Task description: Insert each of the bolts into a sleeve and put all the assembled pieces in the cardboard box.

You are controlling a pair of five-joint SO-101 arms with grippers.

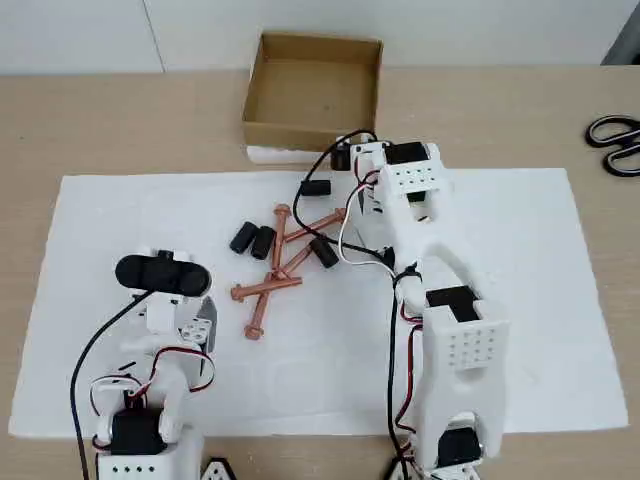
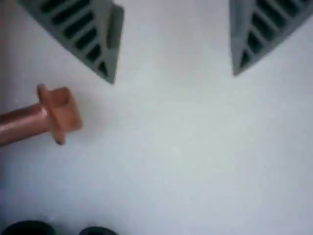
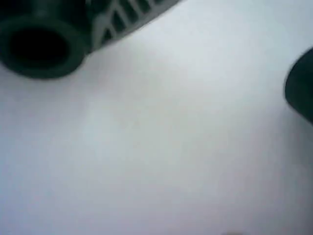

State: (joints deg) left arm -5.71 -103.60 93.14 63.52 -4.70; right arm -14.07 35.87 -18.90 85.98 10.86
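Copper-coloured bolts (image 1: 279, 240) lie in the high view in a loose, crossed pile in the middle of the white sheet (image 1: 520, 260). I count five, each with a smooth round shaft and a flanged head.

The black sleeves (image 1: 242, 237) are short matte tubes. Two lie side by side just left of the pile and one lies at its right side. One lone sleeve (image 1: 315, 187) is nearer to the cardboard box (image 1: 262, 90). A fifth dark piece (image 1: 340, 155) sits at the right gripper (image 1: 352, 160), close to the box's front wall.

The one box is brown, open on top, with straight walls, and it stands at the far edge of the sheet. One pair of black-handled scissors (image 1: 615, 140) lies on the wooden table (image 1: 120, 120). The left gripper (image 1: 205, 312) is over the sheet, near the lowest bolt.

In the left wrist view the two grey ribbed fingers (image 2: 98, 34) stand wide apart, with bare sheet between them. One bolt head (image 2: 58, 112), six-sided on a round flange, lies just beside one finger, outside the gap.

In the right wrist view one sleeve (image 3: 41, 46) shows its round hollow end, right against a grey ribbed part of the right gripper. I cannot tell whether this gripper is spread or closed on it. One more dark shape (image 3: 301, 93) is at the edge, and I cannot tell what it is.
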